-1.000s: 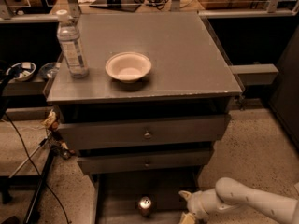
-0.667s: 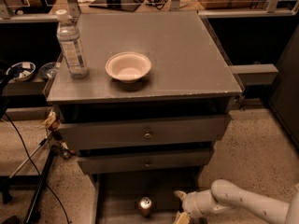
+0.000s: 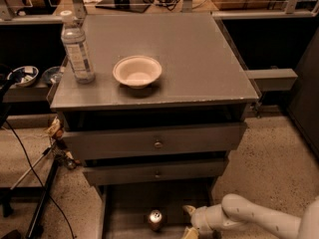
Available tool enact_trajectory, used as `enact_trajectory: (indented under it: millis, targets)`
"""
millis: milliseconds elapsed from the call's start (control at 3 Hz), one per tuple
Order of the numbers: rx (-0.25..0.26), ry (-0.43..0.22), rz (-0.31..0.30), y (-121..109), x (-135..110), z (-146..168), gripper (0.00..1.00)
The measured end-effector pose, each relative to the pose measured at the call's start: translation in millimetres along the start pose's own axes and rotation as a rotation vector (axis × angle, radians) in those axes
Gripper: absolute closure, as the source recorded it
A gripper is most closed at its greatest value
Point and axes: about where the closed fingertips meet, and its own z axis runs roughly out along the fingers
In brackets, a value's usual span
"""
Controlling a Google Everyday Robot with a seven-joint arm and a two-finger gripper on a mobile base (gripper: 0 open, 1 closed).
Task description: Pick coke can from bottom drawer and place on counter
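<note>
Jaws parted and gripping nothing, my gripper [image 3: 188, 221] hangs low over the right part of the bottom drawer [image 3: 127, 205], fingertips pointing left. Since a second ago I have slid a little leftward, so the gap between the jaws and the can has narrowed.

Far up and to the left of the jaws, the bottle [image 3: 77, 49] stands upright near the left edge of the counter [image 3: 194, 49], where it stood before. Right of the bottle, and still above and left of the jaws, the bowl [image 3: 137, 71] sits on the counter, unmoved. Straight left of the jaws, near but not touching, the coke can [image 3: 155, 219] stands upright on the drawer floor with its silver top up, in the same spot as earlier. Above the jaws are the two drawer fronts [image 3: 154, 144], unchanged. Behind the jaws my white arm [image 3: 259, 218] runs off to the lower right.
</note>
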Motion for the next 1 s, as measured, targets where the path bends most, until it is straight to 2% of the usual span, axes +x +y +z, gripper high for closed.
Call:
enact_trajectory:
  millis: [667,1000]
  targets:
    - [-0.027,-0.038,0.020,-8,-4,35,0.00]
    - [-0.058,-0.086,0.021,-13,-10,65,0.00]
